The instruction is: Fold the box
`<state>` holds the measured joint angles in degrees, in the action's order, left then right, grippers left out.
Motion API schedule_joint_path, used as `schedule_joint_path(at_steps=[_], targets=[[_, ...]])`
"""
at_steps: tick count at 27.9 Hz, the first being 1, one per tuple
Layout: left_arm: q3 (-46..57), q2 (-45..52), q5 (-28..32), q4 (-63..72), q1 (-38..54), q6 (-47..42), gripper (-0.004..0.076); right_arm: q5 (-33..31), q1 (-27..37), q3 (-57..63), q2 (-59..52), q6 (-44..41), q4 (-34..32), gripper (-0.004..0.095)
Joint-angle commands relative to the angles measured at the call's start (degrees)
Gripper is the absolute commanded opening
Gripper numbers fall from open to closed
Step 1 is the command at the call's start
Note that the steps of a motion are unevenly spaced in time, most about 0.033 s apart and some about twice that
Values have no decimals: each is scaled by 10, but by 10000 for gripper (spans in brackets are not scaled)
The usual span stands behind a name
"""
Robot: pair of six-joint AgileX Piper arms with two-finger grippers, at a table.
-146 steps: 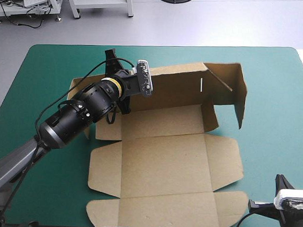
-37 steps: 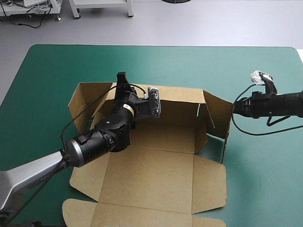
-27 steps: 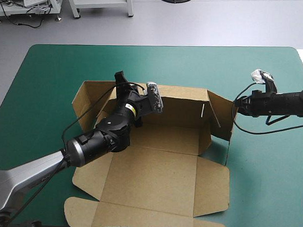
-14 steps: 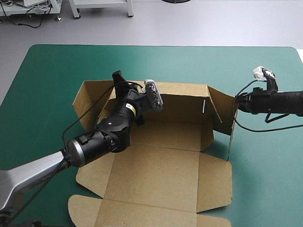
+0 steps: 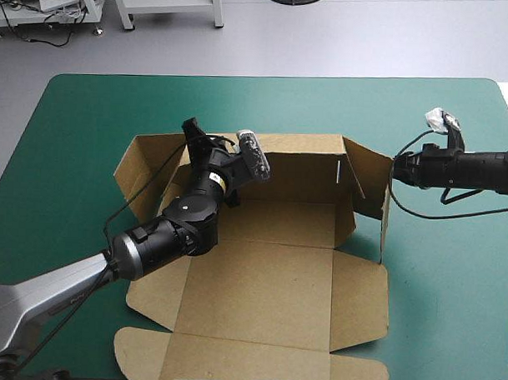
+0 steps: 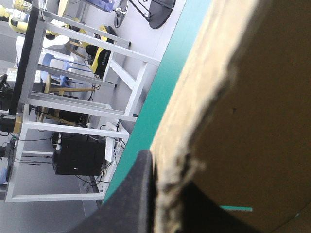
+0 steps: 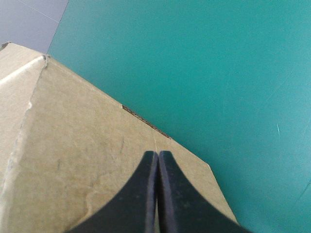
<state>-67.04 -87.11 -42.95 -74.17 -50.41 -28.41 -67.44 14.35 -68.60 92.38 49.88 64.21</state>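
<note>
Box [image 5: 272, 274] slightly farther back than earlier.

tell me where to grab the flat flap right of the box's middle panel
Probably the flap by its free outer edge, coming low from the right: it lies flat, joined to the box only along its inner crease, so that edge lifts.

The teal-green cover [image 5: 265, 99] lies flat and smooth over the table, reaching its far edge and both rounded far corners, with faint pale scuffs in the right wrist view.
</note>
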Motion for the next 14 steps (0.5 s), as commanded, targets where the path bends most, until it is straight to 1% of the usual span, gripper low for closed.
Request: schedule_joint_path(at_steps=[1,4,10,14], targets=[[-17,21,-11,-32,-1,-14,-6,-43,2,-15,-28,-4,43,-24],[-17,21,-11,-32,-1,-14,-6,-43,2,-26,-28,-11,64,-24],[-17,21,-19,-34,-1,-22,-6,-43,1,-59,-39,-49,63,-24],[-17,21,-19,-48,-1,-70,-6,-43,-8,-74,-44,-61,63,-24]])
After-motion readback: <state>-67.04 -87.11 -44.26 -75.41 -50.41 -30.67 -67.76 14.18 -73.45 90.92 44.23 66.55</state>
